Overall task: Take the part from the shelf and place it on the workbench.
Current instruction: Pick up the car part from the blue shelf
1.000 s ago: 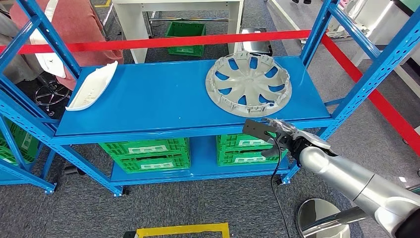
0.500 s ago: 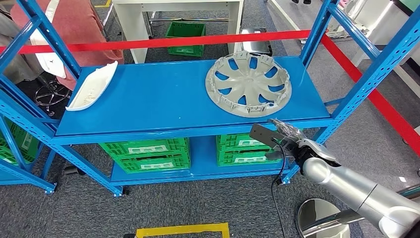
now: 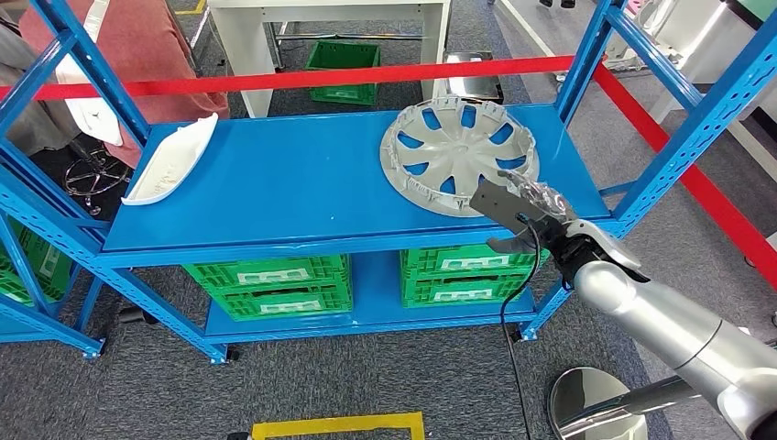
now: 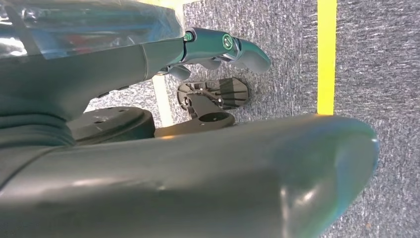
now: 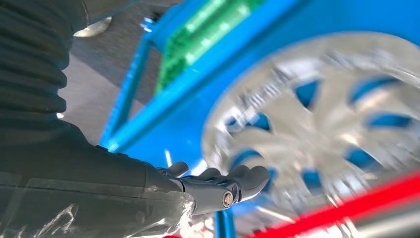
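Observation:
A grey wheel cover lies flat on the right half of the blue shelf. A white curved part rests at the shelf's left edge. My right hand hovers at the wheel cover's near rim, just above the shelf's front edge, fingers apart and holding nothing. In the right wrist view the right hand's fingers stretch out toward the blurred wheel cover. My left hand hangs over the grey carpet with nothing in it, its fingers apart from the thumb.
Green crates sit on the lower shelf. Blue uprights frame the shelf's right side, and red tape runs behind it. A chair covered in pink cloth stands at back left. A white table is behind.
My right hand has risen from below the shelf's front edge and moved forward to the wheel cover's near rim. The parts on the shelf have not moved.

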Motion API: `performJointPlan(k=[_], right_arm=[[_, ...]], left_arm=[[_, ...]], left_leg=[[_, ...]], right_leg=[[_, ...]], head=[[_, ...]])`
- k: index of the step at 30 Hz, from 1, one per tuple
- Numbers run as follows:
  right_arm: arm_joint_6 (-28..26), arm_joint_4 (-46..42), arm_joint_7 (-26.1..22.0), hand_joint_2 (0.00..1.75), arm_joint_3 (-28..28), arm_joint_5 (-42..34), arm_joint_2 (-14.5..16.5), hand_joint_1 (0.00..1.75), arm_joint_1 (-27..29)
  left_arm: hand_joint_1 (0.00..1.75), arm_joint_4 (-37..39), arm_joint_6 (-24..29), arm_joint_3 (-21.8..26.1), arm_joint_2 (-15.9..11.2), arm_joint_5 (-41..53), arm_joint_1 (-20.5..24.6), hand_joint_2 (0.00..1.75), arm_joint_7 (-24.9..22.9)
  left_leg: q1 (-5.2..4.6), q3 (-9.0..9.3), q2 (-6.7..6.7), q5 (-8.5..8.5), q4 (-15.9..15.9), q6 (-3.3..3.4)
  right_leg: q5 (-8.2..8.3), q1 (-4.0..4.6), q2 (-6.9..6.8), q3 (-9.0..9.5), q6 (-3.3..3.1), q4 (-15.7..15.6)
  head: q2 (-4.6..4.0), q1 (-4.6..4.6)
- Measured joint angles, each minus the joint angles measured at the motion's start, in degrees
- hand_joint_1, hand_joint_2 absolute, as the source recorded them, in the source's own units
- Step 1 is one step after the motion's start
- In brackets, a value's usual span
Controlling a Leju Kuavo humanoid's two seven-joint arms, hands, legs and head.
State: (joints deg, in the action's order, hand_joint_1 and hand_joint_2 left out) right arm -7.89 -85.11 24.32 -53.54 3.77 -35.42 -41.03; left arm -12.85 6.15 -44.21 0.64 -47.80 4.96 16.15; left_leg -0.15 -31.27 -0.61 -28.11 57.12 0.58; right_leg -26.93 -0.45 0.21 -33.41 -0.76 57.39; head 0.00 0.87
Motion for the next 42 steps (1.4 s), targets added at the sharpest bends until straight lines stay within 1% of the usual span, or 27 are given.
performJointPlan(k=[5,10,14,16,17,18,19,21,22,23,24,25,26,27,28,29,31,32,33,34,36,37,38,39,40,41,42], right_arm=[[-2.0,-3.0,-0.6,1.75,0.9,1.0,0.2,0.00,-1.3],[-3.1,-5.2,0.5,1.75,0.9,4.1,1.4,0.00,-2.7],[-2.9,-6.1,0.8,1.75,0.7,5.2,2.4,0.00,-3.4],[-2.7,-6.4,1.0,1.75,0.7,5.5,2.8,0.00,-3.7],[-2.7,-6.5,1.0,1.75,0.7,5.6,2.9,0.00,-3.9],[-2.7,-6.6,1.1,1.75,0.7,5.6,3.0,0.00,-4.1],[-2.6,-6.7,1.1,1.75,0.7,5.6,3.1,0.00,-4.2],[-2.5,-6.7,1.1,1.75,0.4,5.7,3.1,0.00,-4.2],[-2.4,-6.7,1.1,1.75,0.2,5.7,3.2,0.00,-4.1],[-2.4,-6.7,1.1,1.75,0.0,5.7,3.2,0.00,-4.0],[-2.4,-6.7,1.1,1.75,-0.1,5.7,3.2,0.00,-4.0],[-2.3,-6.7,1.1,1.75,-0.2,5.7,3.3,0.00,-4.0],[-2.3,-6.7,1.1,1.75,-0.2,5.7,3.3,0.00,-4.0],[-2.3,-6.7,1.1,1.75,-0.3,5.7,3.3,0.00,-4.0],[-2.3,-6.7,1.2,1.75,-0.3,5.7,3.3,0.00,-4.0],[-2.3,-6.7,1.2,1.75,-0.3,5.7,3.3,0.00,-4.0],[-2.2,-6.7,1.3,1.75,-0.3,5.7,3.4,0.00,-3.8],[-2.2,-6.7,1.3,1.75,-0.3,5.7,3.4,0.00,-3.7],[-2.3,-6.7,1.3,1.75,-0.3,5.7,3.4,0.00,-3.7],[-2.3,-6.7,1.3,1.75,-0.3,5.7,3.4,0.00,-3.7],[-2.3,-6.7,1.3,1.75,-0.3,5.7,3.4,0.00,-3.5],[-2.3,-6.7,1.3,1.75,-0.4,5.7,3.4,0.00,-3.3],[-2.3,-6.7,1.3,1.75,-0.4,5.7,3.5,0.00,-3.2],[-2.3,-6.7,1.4,1.75,-0.4,5.7,3.5,0.00,-3.1],[-2.3,-6.7,1.4,1.75,-0.4,5.8,3.5,0.00,-3.0],[-2.3,-6.7,1.4,1.75,-0.3,5.8,3.5,0.00,-3.0],[-2.4,-6.7,1.4,1.75,-0.3,5.8,3.5,0.00,-3.0]], left_arm=[[0.00,0.0,0.4,0.0,0.1,-0.4,0.1,0.00,0.0],[0.00,0.0,1.0,-0.1,0.1,-1.1,0.4,0.00,0.0],[0.00,0.0,1.2,-0.1,0.1,-1.2,0.9,0.00,-0.2],[0.00,0.0,1.2,-0.1,0.2,-1.3,1.1,0.00,-0.3],[0.00,0.0,1.2,-0.1,0.3,-1.4,1.2,0.00,-0.3],[0.00,0.0,1.2,-0.1,0.4,-1.4,1.4,0.00,-0.3],[0.00,0.0,1.1,-0.1,0.5,-1.5,1.5,0.00,-0.3],[0.00,0.0,1.1,-0.1,0.7,-1.5,1.6,0.00,-0.3],[0.00,0.0,1.1,-0.2,0.7,-1.6,1.6,0.00,-0.3],[0.00,0.0,1.1,-0.2,0.8,-1.6,1.6,0.00,-0.3],[0.00,0.0,1.1,-0.2,0.8,-1.6,1.6,0.00,-0.4],[0.00,0.0,1.1,-0.2,0.8,-1.6,1.6,0.00,-0.4],[0.00,0.0,1.1,-0.2,0.9,-1.6,1.6,0.00,-0.4],[0.00,0.0,1.1,-0.2,0.9,-1.6,1.7,0.00,-0.4],[0.00,0.0,1.1,-0.3,0.9,-1.6,1.7,0.00,-0.5],[0.00,0.0,1.1,-0.3,0.9,-1.6,1.7,0.00,-0.5],[0.00,0.0,1.1,-0.4,0.9,-1.6,1.7,0.00,-0.6],[0.00,0.0,1.1,-0.4,0.9,-1.6,1.7,0.00,-0.6],[0.00,0.0,1.1,-0.4,0.9,-1.7,1.7,0.00,-0.6],[0.00,0.0,1.1,-0.5,0.9,-1.7,1.7,0.00,-0.6],[0.00,0.0,1.1,-0.6,0.9,-1.7,1.7,0.00,-0.6],[0.00,0.0,1.1,-0.7,0.9,-1.7,1.7,0.00,-0.6],[0.00,0.0,1.1,-0.8,0.9,-1.7,1.6,0.00,-0.7],[0.00,0.0,1.1,-0.8,0.9,-1.7,1.6,0.00,-0.7],[0.00,0.0,1.1,-0.9,0.9,-1.7,1.6,0.00,-0.7],[0.00,0.0,1.1,-0.9,0.8,-1.7,1.6,0.00,-0.7],[0.00,0.0,1.1,-0.9,0.8,-1.7,1.6,0.00,-0.7]], left_leg=[[-0.06,-0.01,-0.01,-0.01,0.1,0.01],[-0.30,-0.03,-0.01,-0.01,0.2,0.20],[-0.51,-0.19,-0.02,0.05,0.3,0.79],[-0.32,-0.03,0.03,0.48,-0.3,1.22],[-0.13,0.14,0.07,0.78,-0.8,1.42],[0.11,0.30,0.12,1.08,-1.2,1.61],[0.29,0.38,0.15,1.27,-1.5,1.71],[0.43,0.31,0.16,1.33,-1.5,1.82],[0.49,0.30,0.16,1.27,-1.5,1.76],[0.57,0.31,0.14,1.16,-1.3,1.63],[0.71,0.32,0.11,0.97,-1.1,1.42],[0.86,0.33,0.07,0.67,-0.8,1.12],[0.97,0.27,0.02,0.33,-0.4,0.76],[0.96,0.12,0.00,-0.01,0.1,0.36],[0.90,-0.05,-0.03,-0.22,0.3,-0.04],[0.81,-0.20,-0.04,-0.32,0.4,-0.39],[0.80,-0.18,-0.04,-0.44,0.3,-1.07],[0.85,-0.24,0.00,-0.83,0.6,-1.39],[0.89,-0.66,0.04,-1.65,1.7,-1.67],[0.93,-1.65,0.07,-2.93,4.0,-1.87],[0.94,-5.18,0.13,-6.02,11.4,-2.05],[0.94,-6.95,0.13,-6.87,14.7,-2.01],[0.92,-8.09,0.13,-6.75,16.4,-1.87],[0.87,-8.24,0.13,-5.49,15.9,-1.61],[0.77,-7.42,0.13,-3.36,13.4,-1.21],[0.56,-6.05,0.13,-1.10,9.7,-0.67],[0.31,-4.69,0.14,0.58,6.4,-0.07]], right_leg=[[0.06,-0.09,-0.01,0.02,0.09,0.0],[0.18,-0.34,-0.01,0.01,0.31,0.0],[0.38,-0.53,-0.04,0.03,0.76,-0.2],[0.46,-0.49,-0.01,0.10,1.15,-0.4],[0.23,-0.45,-0.01,-0.03,1.35,-0.1],[-0.66,-0.43,-0.01,-0.74,1.57,1.3],[-2.04,-0.49,-0.02,-2.05,1.78,3.9],[-4.92,-0.66,-0.02,-5.80,2.24,11.2],[-5.33,-0.78,-0.03,-7.18,2.41,13.6],[-4.69,-0.91,-0.04,-7.72,2.55,14.1],[-3.12,-1.04,-0.06,-7.27,2.66,12.6],[-0.89,-1.16,-0.09,-5.92,2.77,9.3],[0.62,-1.20,-0.09,-4.41,2.85,5.9],[1.57,-1.17,-0.04,-3.15,2.75,3.0],[1.82,-1.10,0.02,-2.42,2.40,1.3],[1.38,-0.96,0.11,-2.30,1.91,1.0],[1.26,-0.92,0.18,-2.40,0.75,1.0],[1.20,-0.98,0.15,-2.30,0.34,1.0],[1.16,-1.06,0.11,-2.15,-0.06,0.9],[1.10,-1.11,0.05,-1.97,-0.40,0.8],[0.89,-0.90,0.01,-1.79,-0.82,0.9],[0.80,-0.73,0.03,-1.75,-0.97,0.9],[0.71,-0.55,0.07,-1.69,-1.09,0.9],[0.60,-0.36,0.12,-1.58,-1.19,1.0],[0.47,-0.19,0.19,-1.41,-1.23,1.0],[0.33,-0.06,0.24,-1.18,-1.21,1.1],[0.21,0.12,0.27,-1.02,-1.09,1.1]], head=[[0.00,-0.01],[0.00,-0.02],[0.00,-0.02],[0.00,-0.09],[0.00,-0.07],[0.00,0.04],[0.00,0.26],[0.00,0.76],[0.00,0.96],[0.00,1.10],[0.00,1.22],[0.00,1.33],[0.00,1.47],[0.00,1.70],[0.00,1.81],[0.00,1.82],[0.00,1.51],[0.00,1.33],[0.00,1.03],[0.00,0.69],[0.00,-0.08],[0.00,-0.34],[0.00,-0.53],[0.00,-0.67],[0.00,-0.75],[0.00,-0.81],[0.00,-0.80]])
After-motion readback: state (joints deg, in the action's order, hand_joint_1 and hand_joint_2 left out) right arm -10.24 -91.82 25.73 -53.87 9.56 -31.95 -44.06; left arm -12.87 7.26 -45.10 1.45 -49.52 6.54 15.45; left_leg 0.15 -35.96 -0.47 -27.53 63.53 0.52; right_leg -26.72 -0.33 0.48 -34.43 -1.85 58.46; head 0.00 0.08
